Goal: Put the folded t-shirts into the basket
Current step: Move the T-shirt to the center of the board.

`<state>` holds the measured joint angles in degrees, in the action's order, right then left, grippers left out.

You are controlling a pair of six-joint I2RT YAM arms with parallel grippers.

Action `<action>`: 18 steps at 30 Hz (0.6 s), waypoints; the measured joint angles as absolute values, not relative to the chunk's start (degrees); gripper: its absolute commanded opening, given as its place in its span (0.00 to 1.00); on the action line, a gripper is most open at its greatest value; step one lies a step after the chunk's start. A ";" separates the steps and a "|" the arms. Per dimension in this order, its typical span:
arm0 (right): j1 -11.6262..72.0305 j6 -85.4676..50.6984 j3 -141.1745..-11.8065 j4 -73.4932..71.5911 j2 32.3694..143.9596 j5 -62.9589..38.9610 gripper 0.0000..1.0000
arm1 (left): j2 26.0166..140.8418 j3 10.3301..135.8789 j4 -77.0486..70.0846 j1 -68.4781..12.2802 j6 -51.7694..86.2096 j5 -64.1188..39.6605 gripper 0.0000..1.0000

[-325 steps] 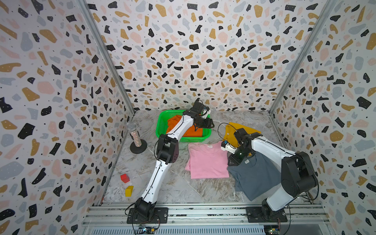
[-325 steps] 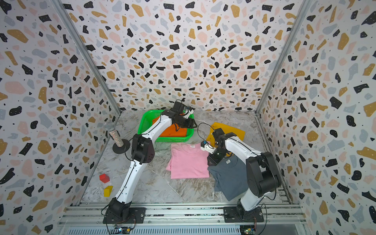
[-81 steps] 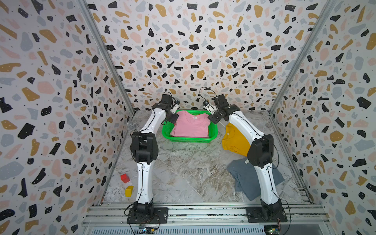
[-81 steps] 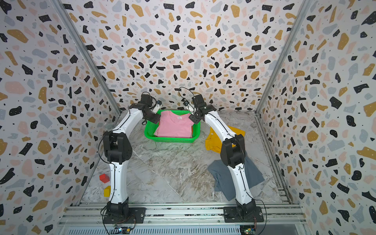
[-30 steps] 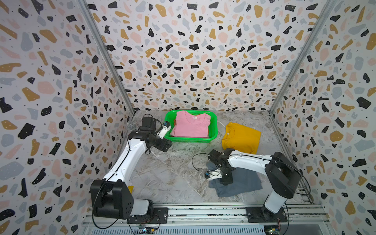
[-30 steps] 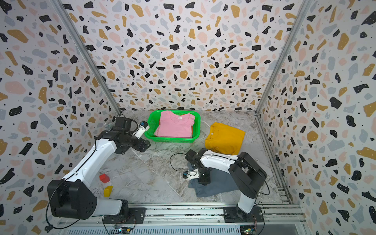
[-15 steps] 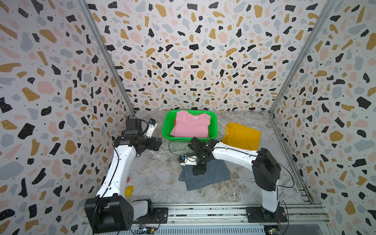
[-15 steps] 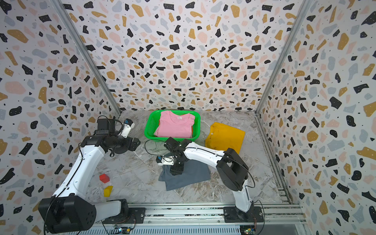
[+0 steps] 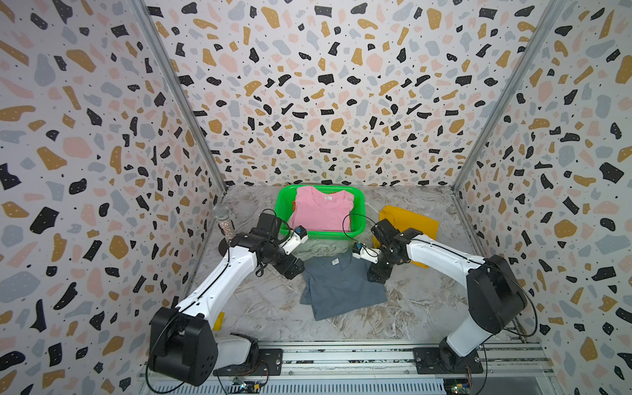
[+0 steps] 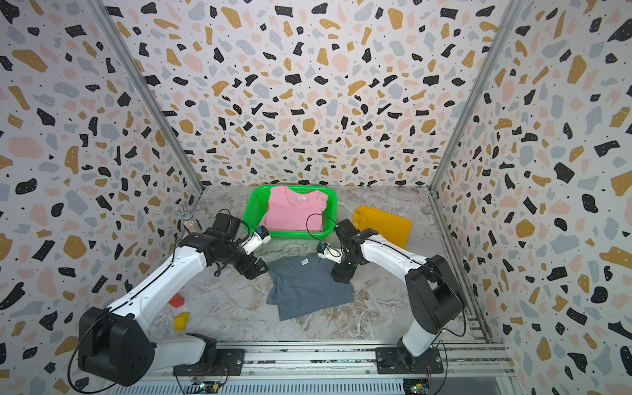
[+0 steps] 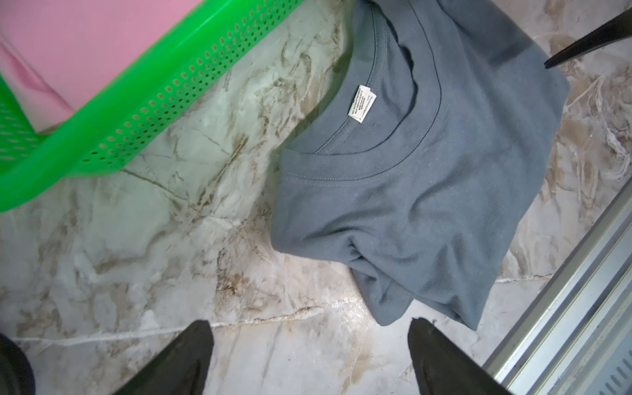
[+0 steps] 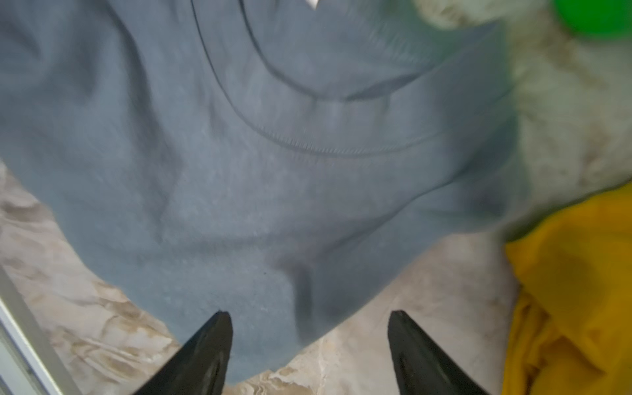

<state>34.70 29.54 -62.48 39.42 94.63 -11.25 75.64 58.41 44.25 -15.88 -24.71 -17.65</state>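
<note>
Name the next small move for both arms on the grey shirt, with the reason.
Probably lower both and close on its edges: the grey t-shirt lies flat before the basket, with the left pincer and right pincer open at opposite sides, gripping nothing.

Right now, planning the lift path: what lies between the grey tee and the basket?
Nothing: only bare tabletop separates the grey tee from the basket, clearest in the left wrist view.

Overhead stereo pair; close downward wrist-views
</note>
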 measured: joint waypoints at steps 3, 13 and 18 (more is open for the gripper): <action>36.27 31.33 -60.23 39.33 95.35 -9.54 0.63 | 77.21 58.41 43.16 -16.12 -24.75 -15.40 0.91; 42.30 33.74 -52.99 40.38 92.60 -5.72 0.56 | 78.24 55.68 40.77 -16.14 -25.82 -12.29 0.91; 42.81 33.74 -49.56 45.65 87.00 -7.88 0.59 | 78.28 54.74 40.86 -16.36 -27.35 -12.67 0.91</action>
